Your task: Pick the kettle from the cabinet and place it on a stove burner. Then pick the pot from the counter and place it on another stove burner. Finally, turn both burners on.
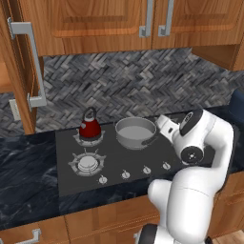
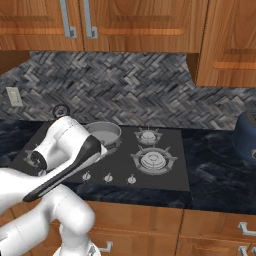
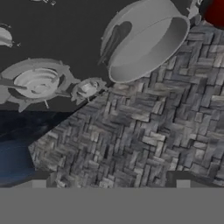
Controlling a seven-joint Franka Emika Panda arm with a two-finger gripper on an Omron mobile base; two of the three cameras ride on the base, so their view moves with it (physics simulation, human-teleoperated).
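The dark red kettle (image 1: 90, 126) sits on the rear left burner (image 1: 88, 138) of the cooktop (image 1: 114, 157), and the grey steel pot (image 1: 136, 132) sits just beside it between the burners. The pincer (image 3: 111, 181) is spread wide and holds nothing. The front left burner (image 1: 87, 163) is bare, with small knobs (image 1: 126, 175) along the front edge. Black countertop (image 1: 26, 176) flanks the cooktop.
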